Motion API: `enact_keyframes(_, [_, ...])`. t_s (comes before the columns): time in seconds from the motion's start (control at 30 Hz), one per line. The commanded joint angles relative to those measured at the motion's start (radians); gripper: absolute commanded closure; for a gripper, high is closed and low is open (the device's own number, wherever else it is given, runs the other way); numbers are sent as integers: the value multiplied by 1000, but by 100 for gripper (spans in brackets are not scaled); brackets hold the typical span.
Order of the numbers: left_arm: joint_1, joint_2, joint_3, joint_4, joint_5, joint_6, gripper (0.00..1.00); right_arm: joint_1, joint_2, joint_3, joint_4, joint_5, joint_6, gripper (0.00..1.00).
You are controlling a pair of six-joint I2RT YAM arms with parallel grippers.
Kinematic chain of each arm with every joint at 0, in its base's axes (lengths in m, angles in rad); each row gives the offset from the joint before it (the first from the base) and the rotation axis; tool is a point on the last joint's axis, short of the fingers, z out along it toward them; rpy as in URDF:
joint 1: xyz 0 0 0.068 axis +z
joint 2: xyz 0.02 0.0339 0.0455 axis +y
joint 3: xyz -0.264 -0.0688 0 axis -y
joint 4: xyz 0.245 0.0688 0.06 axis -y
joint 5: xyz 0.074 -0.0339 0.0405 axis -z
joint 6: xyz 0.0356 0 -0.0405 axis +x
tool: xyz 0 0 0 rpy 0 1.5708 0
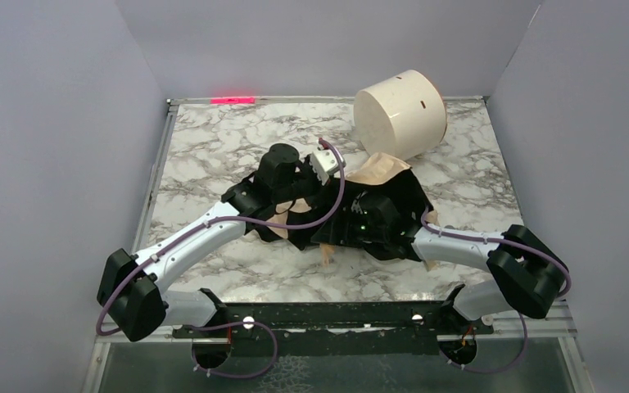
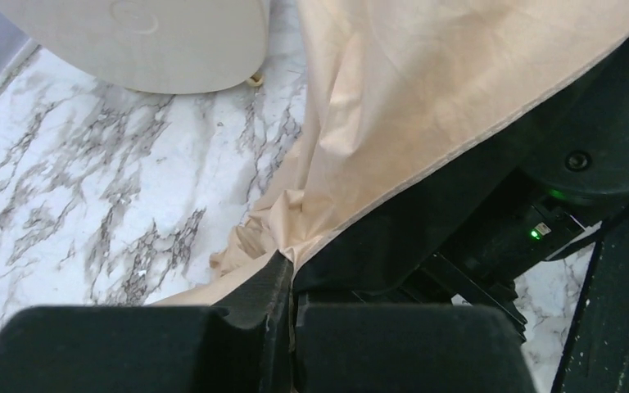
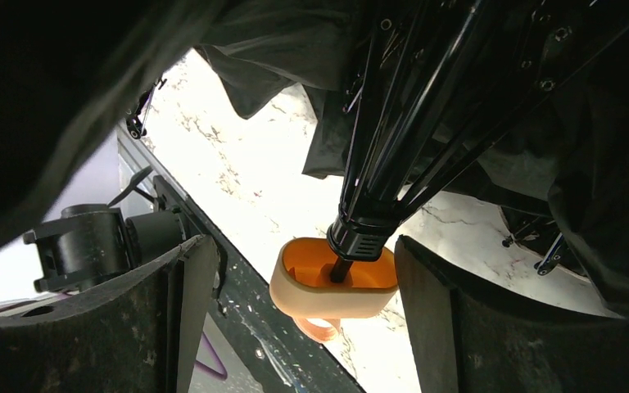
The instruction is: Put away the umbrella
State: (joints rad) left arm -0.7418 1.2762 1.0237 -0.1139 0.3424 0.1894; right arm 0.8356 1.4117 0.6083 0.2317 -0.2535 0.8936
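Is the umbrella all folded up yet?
Not yet. The umbrella lies loose on the table, cloth rumpled and spread, ribs bare.

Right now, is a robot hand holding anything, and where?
The left gripper looks pinched on the umbrella at its fabric edge. The right gripper is open around the handle, not gripping.

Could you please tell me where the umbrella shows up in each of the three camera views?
Top external: umbrella crumpled at the centre of the picture.
Left wrist: umbrella fabric, beige, fills the upper right.
Right wrist: umbrella ribs at upper right, peach handle at bottom centre.
Shared landmark: the marble tabletop, in all three.
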Motion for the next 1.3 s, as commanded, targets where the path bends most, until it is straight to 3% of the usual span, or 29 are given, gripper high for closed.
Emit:
enact_keyframes(0.0, [-6,-16,53,40,-131,-11,100,-5,-23,-20,3,50,40,16])
enact_keyframes(0.2, [-5,-55,70,72,-200,-23,100,-13,-30,-56,-74,134,94,13])
enact_keyframes(0.6, [-5,-92,96,96,-298,-53,100,-38,-49,-113,-95,143,178,5])
enact_keyframes(0.77, [-7,-88,97,84,-294,-47,100,-41,-103,-114,-48,81,77,5])
enact_keyframes(1.03, [-5,-64,44,109,-303,-80,100,-41,-448,-93,-244,105,-130,5])
enact_keyframes(1.27, [-6,-47,14,143,-323,-117,100,-41,-717,-44,-527,218,-162,7])
